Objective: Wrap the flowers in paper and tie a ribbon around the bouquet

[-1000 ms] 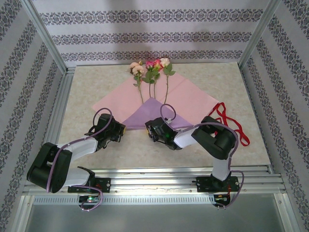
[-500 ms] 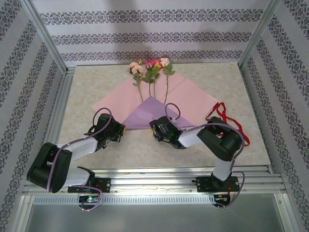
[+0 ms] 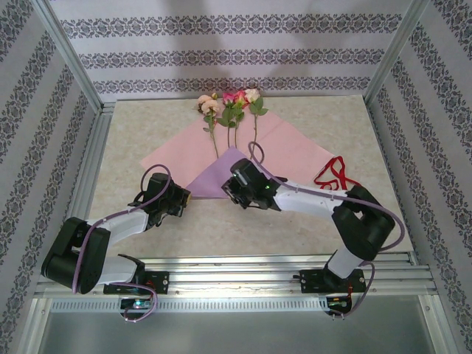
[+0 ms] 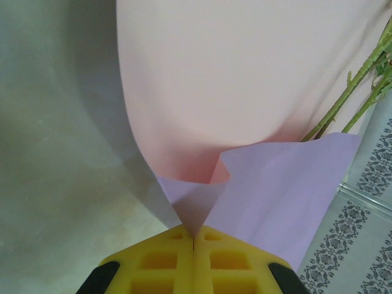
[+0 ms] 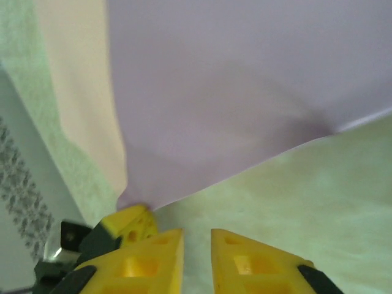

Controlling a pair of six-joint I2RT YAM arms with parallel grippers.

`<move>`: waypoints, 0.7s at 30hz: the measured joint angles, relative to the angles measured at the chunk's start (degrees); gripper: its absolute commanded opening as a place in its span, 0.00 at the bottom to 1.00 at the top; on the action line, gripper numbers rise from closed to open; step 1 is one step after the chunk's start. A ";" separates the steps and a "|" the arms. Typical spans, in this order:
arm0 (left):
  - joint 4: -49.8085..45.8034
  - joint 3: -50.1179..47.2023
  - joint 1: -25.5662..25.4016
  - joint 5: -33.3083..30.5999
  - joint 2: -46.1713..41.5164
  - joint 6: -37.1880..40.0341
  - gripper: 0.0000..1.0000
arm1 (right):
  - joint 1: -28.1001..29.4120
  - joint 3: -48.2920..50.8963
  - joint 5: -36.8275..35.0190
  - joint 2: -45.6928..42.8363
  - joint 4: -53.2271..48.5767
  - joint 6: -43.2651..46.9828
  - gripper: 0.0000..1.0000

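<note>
"What's the left arm doing?"

"It's lying low and reaching in from the near left corner. The left gripper (image 4: pixel 193 237) has its yellow fingers pressed flat together on the near point of the paper (image 3: pixel 295 151), with the lilac tip pinched right between them."

"And the right one?"

"It's stretched a long way across to the middle, elbow out to the right. The right gripper (image 5: pixel 197 237) sits just off the near edge of the folded lilac flap. Its fingers are a narrow slit apart with bare table (image 3: pixel 147 125) showing through, and they hold nothing."

"Where are the flowers (image 3: pixel 230 103)?"

"The stems lie on the pink face of the sheet and run under the lilac fold. The heads poke past the far corner, toward the back wall."

"The ribbon (image 3: pixel 341 171)?"

"It lies in loose red loops on the table at the right, touching the sheet's right corner, apart from both grippers."
</note>
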State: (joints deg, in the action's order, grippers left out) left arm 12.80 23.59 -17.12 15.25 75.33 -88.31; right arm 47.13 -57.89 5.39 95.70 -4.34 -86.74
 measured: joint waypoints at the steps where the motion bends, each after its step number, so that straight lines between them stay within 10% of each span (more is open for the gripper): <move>1: -0.15 0.00 0.00 0.00 0.00 0.33 0.00 | 0.00 -2.38 1.16 2.40 -0.26 1.51 0.10; 10: -4.42 0.83 0.00 0.24 -0.02 5.60 0.00 | -0.90 -11.63 8.15 20.02 -1.25 9.16 0.09; 21: -20.48 15.21 -4.85 -1.79 -0.17 28.81 0.00 | -2.03 -11.23 11.13 20.72 1.55 9.33 0.10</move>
State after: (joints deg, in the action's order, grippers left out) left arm -7.68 38.81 -21.98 13.45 75.16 -59.51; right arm 45.10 -69.12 16.51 116.42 -2.79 -77.41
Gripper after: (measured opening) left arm 0.046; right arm 0.097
